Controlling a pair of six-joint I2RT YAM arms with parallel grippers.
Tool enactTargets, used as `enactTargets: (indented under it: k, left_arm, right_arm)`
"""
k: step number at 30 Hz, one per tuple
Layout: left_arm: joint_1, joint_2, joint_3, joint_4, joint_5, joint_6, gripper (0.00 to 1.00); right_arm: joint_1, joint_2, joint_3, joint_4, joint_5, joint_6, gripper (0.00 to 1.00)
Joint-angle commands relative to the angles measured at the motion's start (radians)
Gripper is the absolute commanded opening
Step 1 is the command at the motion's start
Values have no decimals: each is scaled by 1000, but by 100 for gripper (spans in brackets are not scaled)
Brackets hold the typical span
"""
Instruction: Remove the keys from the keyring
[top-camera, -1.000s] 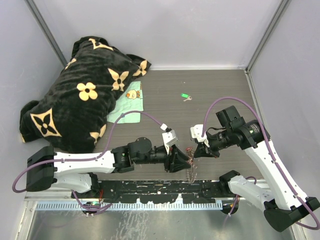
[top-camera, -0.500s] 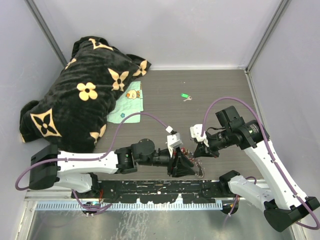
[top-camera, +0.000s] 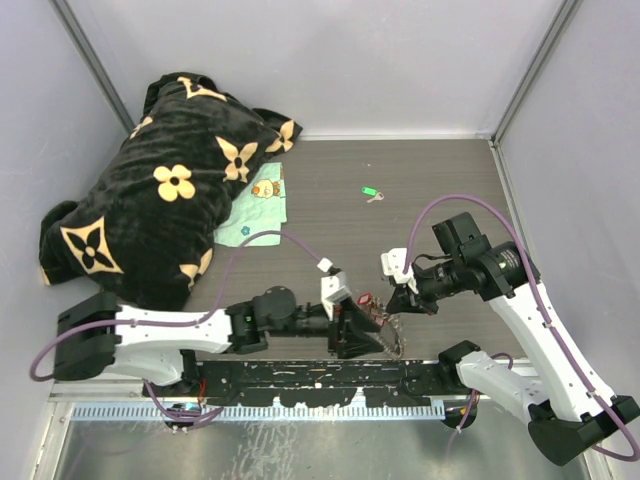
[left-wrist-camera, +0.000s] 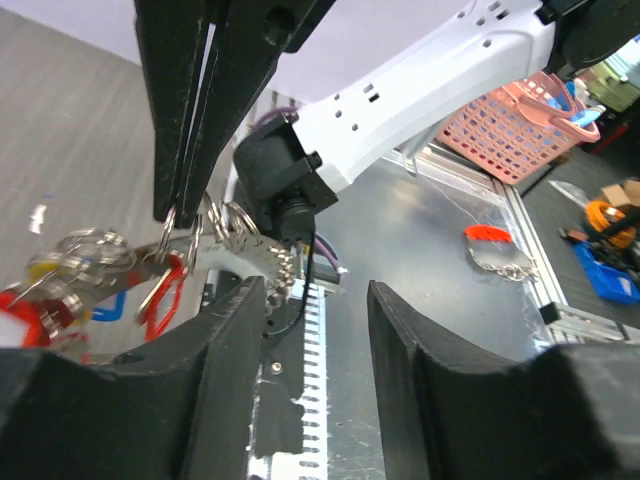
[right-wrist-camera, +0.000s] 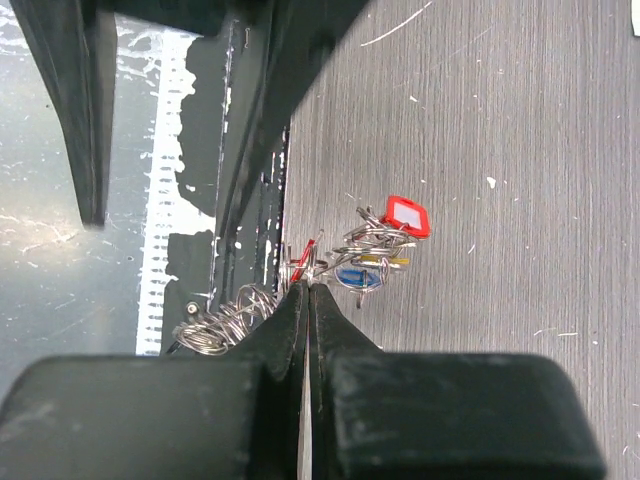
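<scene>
Seen from above, the right gripper (top-camera: 397, 306) was pinched fully shut on the keyring (right-wrist-camera: 224, 318), a coil of grey wire loops raised above the dark wooden table (top-camera: 440, 190) near its front edge. The keys (right-wrist-camera: 372, 247), with red and blue tags, were bunched just beside the closed fingertips, attached to the ring. The left gripper (left-wrist-camera: 312, 298) was held half open just beside the bunch, with nothing between its fingers. A single green-tagged key (top-camera: 370, 192) was lying well apart, further back on the table. A black flowered blanket (top-camera: 160, 190) was heaped at the far left, partly over a green cloth (top-camera: 255, 215). Beyond the table, a pink basket (left-wrist-camera: 520, 105) was seen holding something blue (left-wrist-camera: 574, 101) that could not be identified.
</scene>
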Motion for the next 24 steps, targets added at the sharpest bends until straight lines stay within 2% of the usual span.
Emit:
enactTargets:
  k: [1, 6, 11, 12, 15, 24]
  left_arm:
    - [9, -194, -76, 61, -105, 123, 49]
    - [67, -325, -90, -160, -180, 210, 47]
    - [91, -323, -28, -229, -212, 314, 28]
    - [91, -310, -13, -234, -220, 340, 24]
    - [90, -260, 26, -219, -214, 403, 19]
    - [86, -133, 51, -79, -93, 439, 20]
  right_arm:
    - [-8, -8, 7, 49, -66, 4, 1]
    - [-9, -9, 6, 42, -87, -35, 1]
    - [-8, -8, 0, 33, -93, -72, 1]
    - [-8, -7, 0, 34, -92, -74, 1]
    - [-8, -4, 0, 33, -92, -74, 1]
    - [-9, -7, -3, 33, -97, -70, 1]
